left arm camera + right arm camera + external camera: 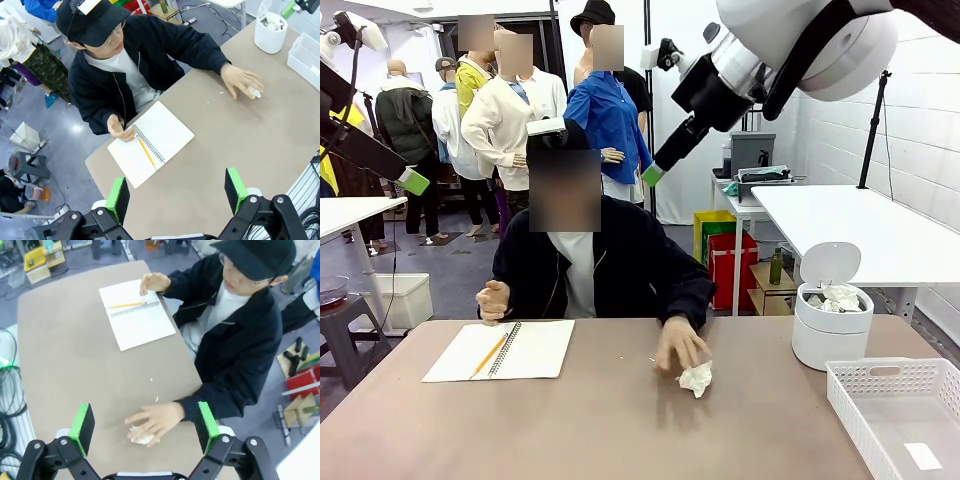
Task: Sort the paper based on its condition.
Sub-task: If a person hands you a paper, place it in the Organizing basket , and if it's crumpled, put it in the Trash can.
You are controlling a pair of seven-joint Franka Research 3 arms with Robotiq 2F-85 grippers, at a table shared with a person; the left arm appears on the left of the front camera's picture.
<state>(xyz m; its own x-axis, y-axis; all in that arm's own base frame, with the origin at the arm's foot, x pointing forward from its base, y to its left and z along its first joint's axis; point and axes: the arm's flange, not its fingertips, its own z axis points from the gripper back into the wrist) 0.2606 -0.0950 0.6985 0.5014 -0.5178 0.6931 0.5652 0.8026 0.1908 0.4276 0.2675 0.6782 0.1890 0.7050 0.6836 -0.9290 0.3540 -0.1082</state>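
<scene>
While both arms hang high above the table [620, 430], the left gripper [176, 192] points down at it with its jaws spread wide and nothing between them. On the table's left lies a notebook [535, 345] with a pencil [488, 355] across it. The person's one hand [493, 298] rests as a loose fist at the notebook's far edge. Near the middle, the person's other hand [680, 345] reaches forward, palm down and fingers spread, over a crumpled paper [697, 378], touching it. The right gripper [145, 425] hovers above that hand, its jaws just as wide and empty. To the right stands a round white bin [830, 345] with its lid up and crumpled lumps [835, 298] inside. At the far right a white basket [848, 400] holds one flat slip [923, 456] on its floor.
</scene>
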